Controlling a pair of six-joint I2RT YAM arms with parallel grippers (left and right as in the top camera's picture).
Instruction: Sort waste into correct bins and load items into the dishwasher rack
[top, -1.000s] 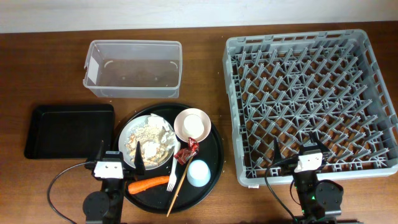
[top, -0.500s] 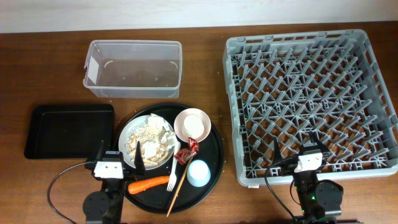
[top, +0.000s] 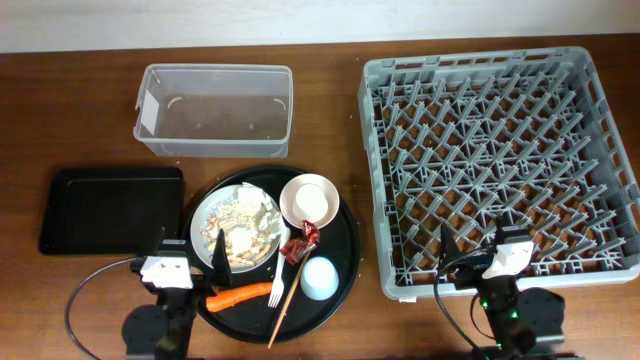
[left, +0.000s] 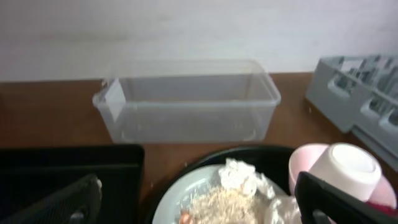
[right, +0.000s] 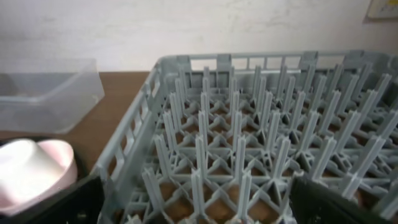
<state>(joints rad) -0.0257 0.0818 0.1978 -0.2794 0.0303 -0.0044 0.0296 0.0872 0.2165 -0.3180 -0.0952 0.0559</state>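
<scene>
On the round black tray, the white plate (top: 238, 226) holds rice scraps (left: 217, 202) and a crumpled napkin (left: 239, 174). The pink bowl (top: 309, 200) has the cream cup (left: 345, 165) in it. The foil wrapper (top: 300, 243), blue cup (top: 319, 277), carrot (top: 240, 296), fork (top: 277, 287) and chopstick (top: 290, 280) lie nearby. The clear tub (top: 215, 108) and black tray (top: 110, 208) are empty. My left gripper (top: 190, 252) is open at the plate's near edge, also in the left wrist view (left: 199, 211). My right gripper (top: 478, 242) is open over the front edge of the rack (top: 500, 150), also in the right wrist view (right: 196, 214).
The large round black tray (top: 345, 245) sits between the shallow black tray and the rack. The rack's upright pegs (right: 261, 143) fill the right wrist view. A wall runs along the table's far edge. Cables trail from both arms at the front.
Both arms shifted slightly: the left wrist moved a little left, the right wrist a little right. No object has moved.
</scene>
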